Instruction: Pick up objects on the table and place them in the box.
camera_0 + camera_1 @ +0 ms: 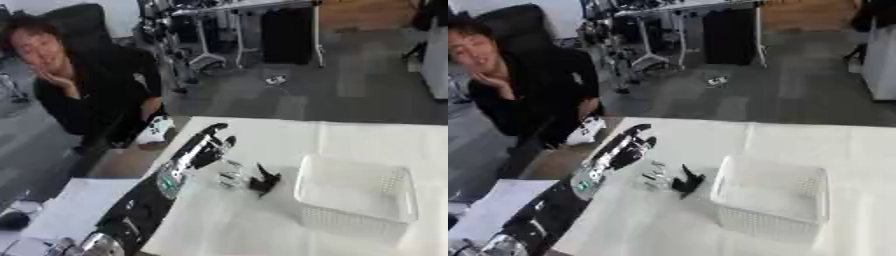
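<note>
A white mesh box [354, 192] stands on the white table at the right. Just left of it lies a small black object [263, 181] with upturned points. That is the head of a spray bottle, whose clear body lies further left. My left hand [208, 145] reaches in from the lower left along the table's left edge, its fingers straight and relaxed, holding nothing. It hovers a little up and left of the bottle, apart from it. My right hand shows in neither view.
The table's left edge [171, 150] runs right under my left arm. White cloth [376, 140] spreads behind and right of the box. A person sits beyond the table's far left corner, leaning a cheek on one hand.
</note>
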Available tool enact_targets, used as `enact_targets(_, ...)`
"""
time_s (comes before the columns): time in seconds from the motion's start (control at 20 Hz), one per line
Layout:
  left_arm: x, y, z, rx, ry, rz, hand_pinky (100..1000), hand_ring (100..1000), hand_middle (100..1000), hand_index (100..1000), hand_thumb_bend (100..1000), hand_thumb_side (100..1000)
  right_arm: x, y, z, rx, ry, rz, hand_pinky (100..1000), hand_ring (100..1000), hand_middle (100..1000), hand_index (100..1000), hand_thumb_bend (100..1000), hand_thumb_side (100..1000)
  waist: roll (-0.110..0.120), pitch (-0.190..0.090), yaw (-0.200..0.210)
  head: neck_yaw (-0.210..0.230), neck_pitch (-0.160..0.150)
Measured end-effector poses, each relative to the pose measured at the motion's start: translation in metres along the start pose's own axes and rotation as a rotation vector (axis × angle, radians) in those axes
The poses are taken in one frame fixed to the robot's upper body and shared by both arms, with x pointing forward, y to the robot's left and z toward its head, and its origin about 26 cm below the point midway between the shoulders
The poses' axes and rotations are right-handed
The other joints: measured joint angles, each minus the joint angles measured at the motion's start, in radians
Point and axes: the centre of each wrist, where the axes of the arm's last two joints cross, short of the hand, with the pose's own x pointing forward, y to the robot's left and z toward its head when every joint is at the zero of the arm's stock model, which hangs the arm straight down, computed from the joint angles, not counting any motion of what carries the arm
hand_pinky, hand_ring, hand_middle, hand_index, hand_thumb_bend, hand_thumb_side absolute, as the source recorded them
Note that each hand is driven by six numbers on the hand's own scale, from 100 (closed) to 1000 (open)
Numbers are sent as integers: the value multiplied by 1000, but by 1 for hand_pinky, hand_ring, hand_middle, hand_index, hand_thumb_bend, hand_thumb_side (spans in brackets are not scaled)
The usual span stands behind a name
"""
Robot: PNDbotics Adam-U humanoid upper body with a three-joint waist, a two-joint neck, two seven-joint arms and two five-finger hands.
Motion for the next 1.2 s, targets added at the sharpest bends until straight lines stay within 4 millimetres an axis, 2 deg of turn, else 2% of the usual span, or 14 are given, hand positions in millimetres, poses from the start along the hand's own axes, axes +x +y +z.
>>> enact_targets(0.2,8,21,-9,-108,-53,-108,846,823,988,1000,241,912,0,0,0,0,0,0,454,534,584,851,308,1000,2,0,0,0,1)
enact_targets(0.25,11,28,-12,-140,-66,-152,820,809,990,1000,214,929,0,0,0,0,0,0,454,534,584,851,307,1000,2,0,0,0,2)
enact_targets(0.3,13,35,-14,-169,-77,-197,917,866,990,1000,317,871,0,0,0,0,1,0,453,534,584,851,309,1000,2,0,0,0,4)
enact_targets(0.35,16,42,-17,-202,-87,-252,899,854,990,1000,295,882,0,0,0,-1,2,1,453,534,584,851,308,1000,2,0,0,0,7)
enact_targets(0.4,21,50,-20,-231,-98,-311,974,902,994,995,390,846,0,0,1,-2,3,2,453,534,583,852,309,1000,2,0,1,0,9)
enact_targets(0.5,33,62,-29,-288,-122,-436,1000,929,997,989,447,832,0,-1,1,-1,4,3,453,534,583,852,309,1000,4,0,1,0,12)
enact_targets(0.55,38,67,-33,-318,-130,-500,990,912,994,991,415,838,0,-1,1,-1,4,3,453,534,583,852,309,1000,5,0,1,-1,14)
enact_targets(0.6,43,71,-36,-346,-136,-559,1000,957,1000,982,502,823,0,-1,1,-1,4,3,452,534,583,853,309,1000,5,0,1,-1,15)
enact_targets(0.9,70,92,-54,-488,-136,-857,1000,1000,1000,969,655,796,0,-1,1,1,7,5,451,533,583,853,311,1000,8,0,3,-8,19)
enact_targets(0.95,75,95,-57,-515,-129,-909,1000,1000,1000,970,649,797,0,-1,1,1,7,5,451,533,583,853,311,1000,8,0,3,-8,19)
enact_targets(1.0,81,98,-61,-538,-120,-959,1000,1000,1000,962,719,793,0,-1,1,1,7,5,451,533,583,854,312,1000,8,0,3,-8,19)
enact_targets(1.2,100,105,-72,-646,-53,-1167,1000,1000,1000,978,852,798,0,-1,1,1,7,5,452,533,583,854,309,1000,8,0,3,-8,22)
